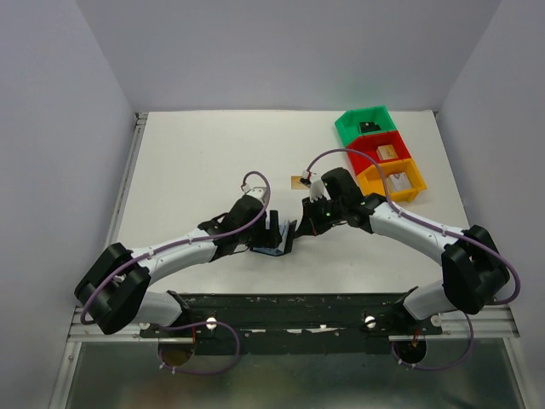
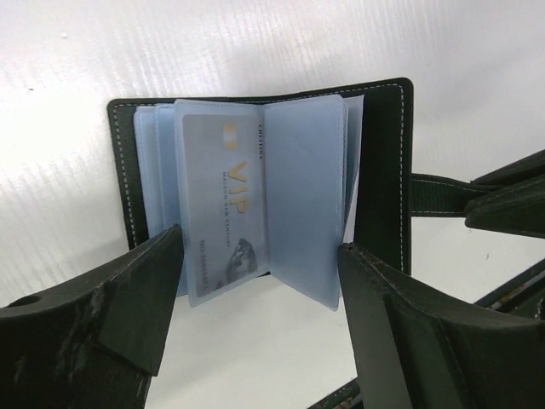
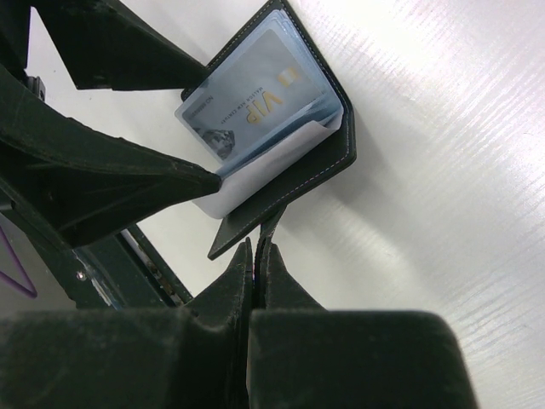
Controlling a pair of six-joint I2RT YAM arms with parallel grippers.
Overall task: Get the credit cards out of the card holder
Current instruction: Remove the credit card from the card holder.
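The black card holder (image 2: 383,170) lies open on the white table, its blue-grey sleeves fanned up. A silver-grey credit card marked VIP (image 2: 223,204) sits in the front sleeve; it also shows in the right wrist view (image 3: 247,102). My left gripper (image 2: 260,298) is open, its fingers (image 2: 136,298) on either side of the sleeves' near edge, not touching them. My right gripper (image 3: 260,247) is shut on the holder's strap tab (image 2: 434,192), beside the cover (image 3: 298,192). In the top view both grippers (image 1: 271,228) (image 1: 294,232) meet over the holder (image 1: 274,247). A gold-orange card (image 1: 300,181) lies just behind them.
Green (image 1: 368,126), red (image 1: 385,152) and orange (image 1: 396,179) bins with small items stand in a row at the back right. The black rail with the arm bases (image 1: 289,311) runs along the near edge. Grey walls enclose the table.
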